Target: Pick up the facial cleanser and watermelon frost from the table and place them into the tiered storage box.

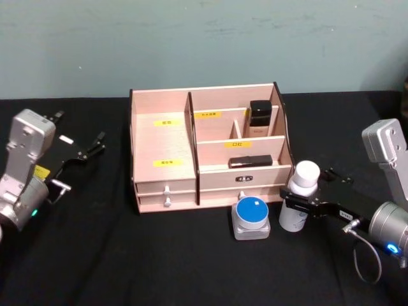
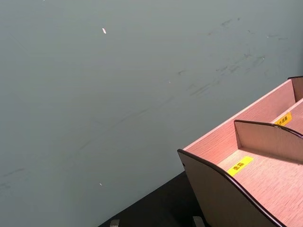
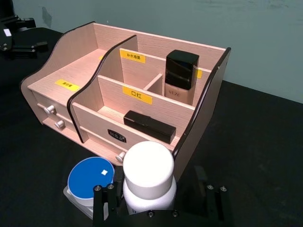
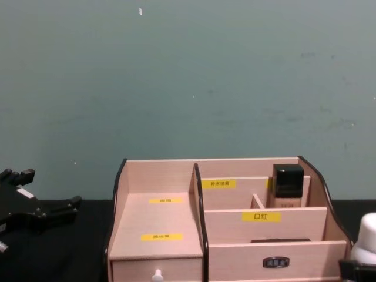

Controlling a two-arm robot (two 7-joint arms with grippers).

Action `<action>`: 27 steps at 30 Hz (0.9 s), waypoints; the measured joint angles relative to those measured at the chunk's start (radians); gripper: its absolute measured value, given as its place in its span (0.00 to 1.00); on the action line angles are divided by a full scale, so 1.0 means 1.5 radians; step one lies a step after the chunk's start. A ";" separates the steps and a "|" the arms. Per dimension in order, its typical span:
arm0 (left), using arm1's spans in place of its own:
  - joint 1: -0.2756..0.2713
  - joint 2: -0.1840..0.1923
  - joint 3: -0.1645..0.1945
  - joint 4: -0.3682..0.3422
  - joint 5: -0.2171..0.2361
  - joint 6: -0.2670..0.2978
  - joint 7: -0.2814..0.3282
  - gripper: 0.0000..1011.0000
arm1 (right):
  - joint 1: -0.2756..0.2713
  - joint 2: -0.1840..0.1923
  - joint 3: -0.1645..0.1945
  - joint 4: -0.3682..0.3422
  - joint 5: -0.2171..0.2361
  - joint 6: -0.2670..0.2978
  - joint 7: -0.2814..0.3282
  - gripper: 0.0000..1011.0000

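The tiered storage box [image 1: 162, 137] stands mid-table, pale wood with yellow labels and three front drawers; it also shows as the storage box [image 3: 90, 59] and the storage box [image 4: 158, 226]. In front of its right end stands a white bottle with a round white cap [image 1: 299, 196], upright on the black table. My right gripper [image 1: 297, 205] is open around the bottle [image 3: 149, 175]; one finger lies close against it and the other stands a little apart. Left of it sits a squat jar with a blue lid [image 1: 250, 215]. No label tells me which is the facial cleanser and which the watermelon frost.
My left gripper [image 1: 81, 155] rests open at the table's left, away from the box. A black-capped beige bottle [image 1: 259, 119] and a black bar [image 1: 250, 162] sit in the box's right compartments. Its left compartments hold nothing. A teal wall stands behind.
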 joint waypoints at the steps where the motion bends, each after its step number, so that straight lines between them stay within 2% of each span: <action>1: 0.000 0.000 0.000 0.000 0.000 0.000 0.000 0.99 | 0.000 0.000 0.000 0.000 0.000 0.000 0.000 0.92; 8: 0.000 0.000 0.000 0.000 0.000 0.000 0.000 0.99 | 0.000 0.000 0.000 -0.001 0.000 0.000 0.000 0.74; 11: 0.000 0.000 0.000 0.000 0.000 0.000 0.000 0.99 | -0.001 0.001 0.000 -0.001 0.000 0.000 -0.001 0.62; 13: 0.000 0.000 0.000 0.000 0.000 0.000 0.000 0.99 | -0.001 0.001 0.000 -0.001 0.000 0.000 -0.001 0.60; 27: 0.000 0.000 0.000 0.000 0.000 0.000 0.000 0.99 | -0.001 0.001 0.001 -0.002 0.001 0.000 -0.001 0.59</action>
